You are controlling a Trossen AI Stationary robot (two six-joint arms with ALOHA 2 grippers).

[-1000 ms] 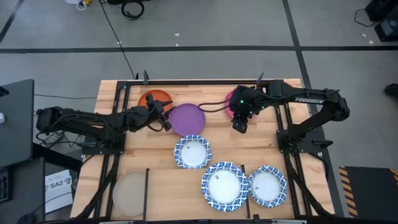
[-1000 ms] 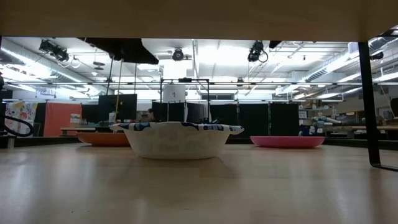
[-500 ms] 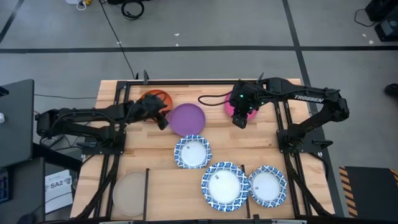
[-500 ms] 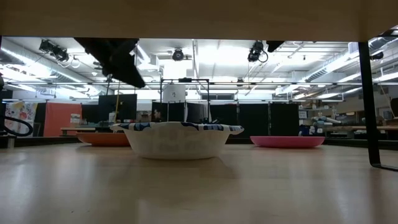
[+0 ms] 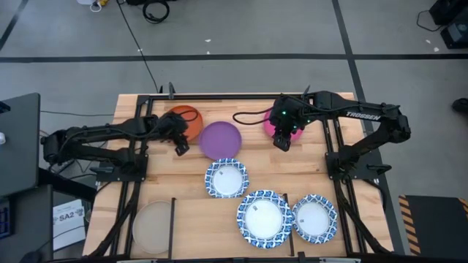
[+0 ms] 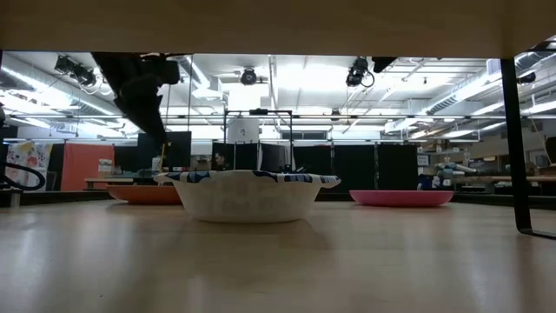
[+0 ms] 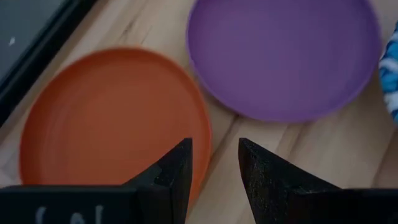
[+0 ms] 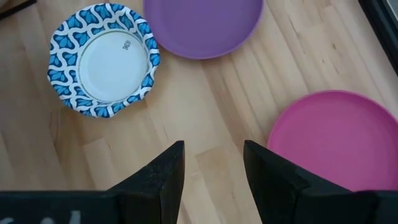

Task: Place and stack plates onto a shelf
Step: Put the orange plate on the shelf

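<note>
Left hand (image 5: pixel 180 146): hovered left of centre in the high view, over the near rim of the orange plate (image 5: pixel 183 117); its fingers (image 7: pixel 171 177) stood apart with nothing between them.
Right hand (image 5: pixel 282 142): sat right of centre, just below the magenta plate (image 5: pixel 269 123); its fingers (image 8: pixel 163 177) were parted and empty.
Purple plate (image 5: pixel 220 139): lay flat on the tabletop (image 5: pixel 307 172) between the two hands, just beside the orange plate.
Blue-rimmed plates: one (image 5: pixel 226 178) at frame centre below the purple plate, two more (image 5: pixel 263 217) (image 5: pixel 314 218) side by side at lower right, their rims close or perhaps touching.
Beige plate (image 5: pixel 153 226): lay at lower left, against a thin black bar (image 5: pixel 172 223) of the shelf.
Low view: the blue-rimmed plate (image 6: pixel 248 193) filled the middle, with orange and magenta rims behind it at either side.
</note>
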